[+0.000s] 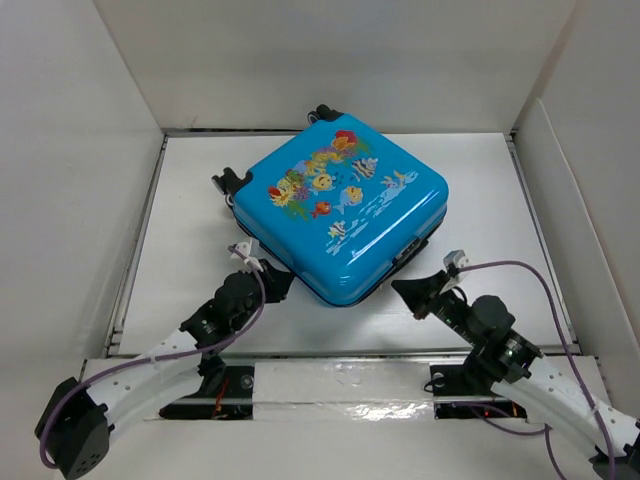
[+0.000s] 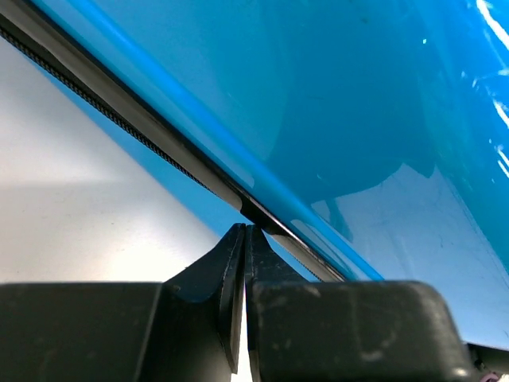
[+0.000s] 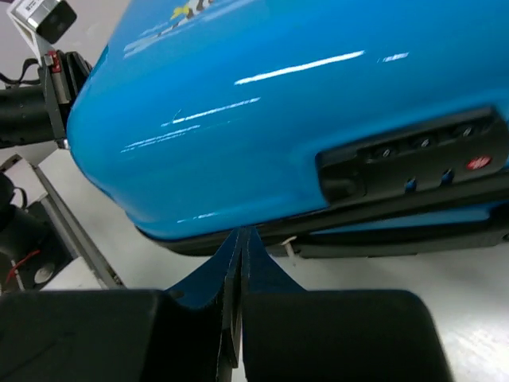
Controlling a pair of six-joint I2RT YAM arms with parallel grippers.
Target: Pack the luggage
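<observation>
Between left tool [image 1: 279,284] and right tool [image 1: 406,290], luggage [image 1: 340,212]

I have the luggage [image 1: 340,215] lying flat and closed near the middle of the table [image 1: 200,300]. Its printed shell faces up, and it is turned so one corner points toward me. The shell is glossy bright blue with cartoon fish and coral. Black wheels [image 1: 228,183] stick out along its far-left edge. A black zipper [image 2: 119,115] runs along the seam, and a dark combination lock [image 3: 421,155] sits on the near-right side.
</observation>
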